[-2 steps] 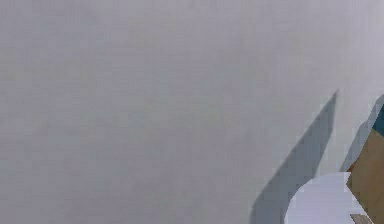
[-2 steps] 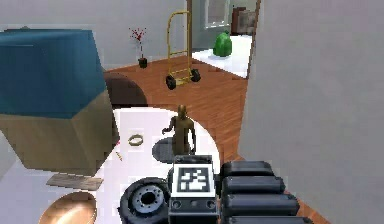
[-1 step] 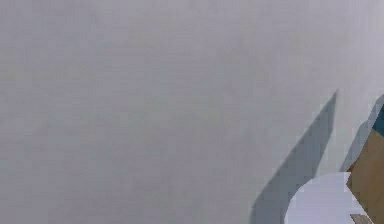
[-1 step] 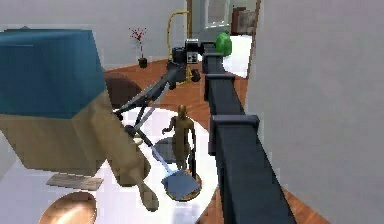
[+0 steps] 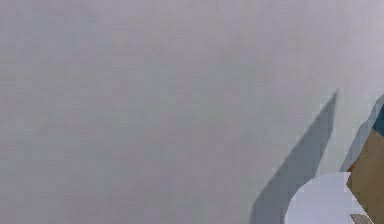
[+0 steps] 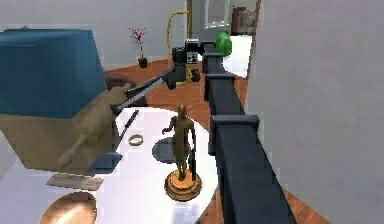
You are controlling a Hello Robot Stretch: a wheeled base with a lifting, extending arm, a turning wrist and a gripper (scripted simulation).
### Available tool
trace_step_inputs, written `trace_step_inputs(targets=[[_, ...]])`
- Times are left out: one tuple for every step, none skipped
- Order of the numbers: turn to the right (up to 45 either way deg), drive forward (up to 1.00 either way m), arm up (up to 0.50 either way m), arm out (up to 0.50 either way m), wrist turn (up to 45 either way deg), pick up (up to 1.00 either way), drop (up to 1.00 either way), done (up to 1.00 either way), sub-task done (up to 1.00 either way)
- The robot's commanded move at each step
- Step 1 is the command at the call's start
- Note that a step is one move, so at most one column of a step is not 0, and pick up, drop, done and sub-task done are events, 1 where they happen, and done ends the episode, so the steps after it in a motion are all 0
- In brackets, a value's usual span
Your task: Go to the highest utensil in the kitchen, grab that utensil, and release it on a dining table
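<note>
My arm (image 6: 235, 140) rises as a dark bar over the right side of a round white table (image 6: 150, 175). At its far end sits the gripper (image 6: 177, 72). A long tan utensil (image 6: 145, 87) slants down to the left from the fingers. It hangs above the tabletop, and its pale tip lies in front of a cardboard box (image 6: 50, 120). The gripper holds this utensil. The table's rim (image 5: 318, 205) also shows at the forward view's bottom right.
On the table stand a blue-topped cardboard box, a bronze figure statue (image 6: 182, 150), a small ring (image 6: 134, 141) and a bronze plate (image 6: 68, 210). A grey wall (image 5: 150, 100) stands close ahead. Beyond the table are a potted plant (image 6: 140, 42), a green object (image 6: 222, 43) and wooden floor.
</note>
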Motion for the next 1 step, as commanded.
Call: trace_step_inputs(targets=[[0.0,0.00,-0.08,0.00,0.0,0.00,0.00,0.00,0.00]])
